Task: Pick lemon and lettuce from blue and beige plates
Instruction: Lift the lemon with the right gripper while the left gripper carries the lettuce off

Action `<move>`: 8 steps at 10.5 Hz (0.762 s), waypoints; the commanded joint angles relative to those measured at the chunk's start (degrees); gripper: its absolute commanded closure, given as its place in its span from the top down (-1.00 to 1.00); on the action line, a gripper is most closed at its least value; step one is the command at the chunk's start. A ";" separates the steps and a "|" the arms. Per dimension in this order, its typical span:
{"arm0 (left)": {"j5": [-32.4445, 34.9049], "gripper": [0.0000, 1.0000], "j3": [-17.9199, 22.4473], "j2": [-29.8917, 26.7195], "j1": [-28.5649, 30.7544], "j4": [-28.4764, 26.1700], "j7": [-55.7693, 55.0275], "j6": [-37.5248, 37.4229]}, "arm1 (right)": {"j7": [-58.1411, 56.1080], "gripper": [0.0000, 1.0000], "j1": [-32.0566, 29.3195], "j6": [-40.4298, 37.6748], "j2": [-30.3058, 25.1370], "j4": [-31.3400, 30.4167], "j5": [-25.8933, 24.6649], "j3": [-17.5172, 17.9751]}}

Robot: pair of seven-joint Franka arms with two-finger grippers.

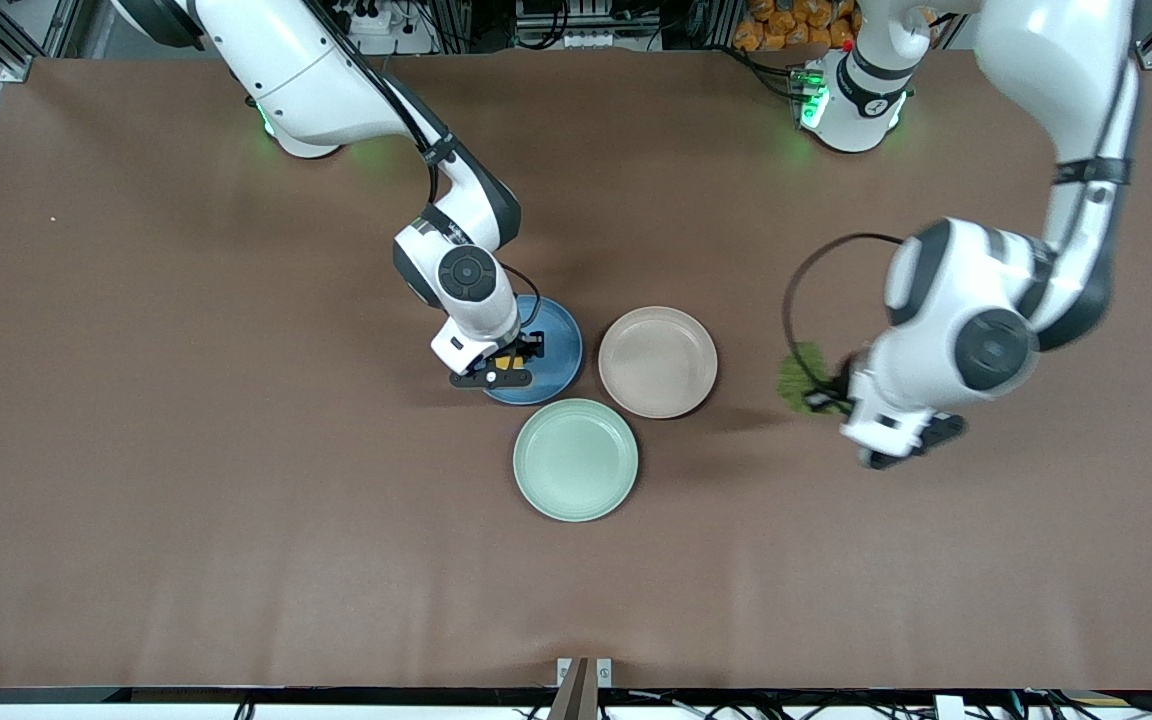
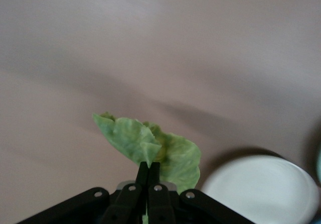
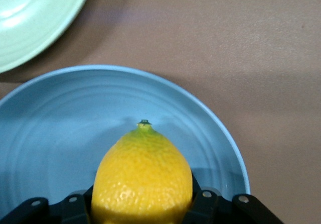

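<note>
My right gripper is down at the blue plate, shut on the yellow lemon. In the right wrist view the lemon fills the space between the fingers over the blue plate; I cannot tell whether it still touches the plate. My left gripper hangs over the bare table beside the beige plate, toward the left arm's end. Its jaws are pinched shut on the green wrinkled lettuce. The left wrist view has the lettuce sticking out past the left gripper. The beige plate has nothing on it.
A pale mint-green plate lies nearer to the front camera than the blue and beige plates, close against both; its rim also shows in the right wrist view. Brown tabletop spreads wide around the three plates.
</note>
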 commanded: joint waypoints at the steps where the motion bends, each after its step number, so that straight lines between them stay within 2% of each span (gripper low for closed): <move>1: 6.78 -1.00 -0.78 5.19 3.74 0.54 2.91 0.51 | 0.82 -0.51 -0.69 -4.50 -1.18 2.30 -1.61 0.65; 3: 8.83 -1.00 -0.79 7.24 5.08 0.55 3.00 3.05 | -2.75 -0.52 -2.44 -11.71 -4.42 3.98 -0.38 0.65; 4: 9.71 -0.81 -0.79 8.02 5.08 0.63 3.52 3.06 | -5.91 -0.53 -3.85 -13.82 -6.18 3.90 1.54 0.56; 5: 10.76 0.35 -0.79 8.03 5.08 0.63 5.44 3.06 | -9.08 -0.53 -5.43 -16.02 -7.76 3.63 3.12 0.47; 6: 10.86 0.99 -0.79 7.42 5.16 0.72 8.16 2.98 | -10.76 -0.53 -6.75 -18.39 -9.43 3.20 3.23 0.30; 8: 10.34 1.00 -0.79 4.44 6.82 2.03 19.21 2.80 | -16.90 -0.54 -9.56 -21.05 -12.94 0.84 3.23 -1.36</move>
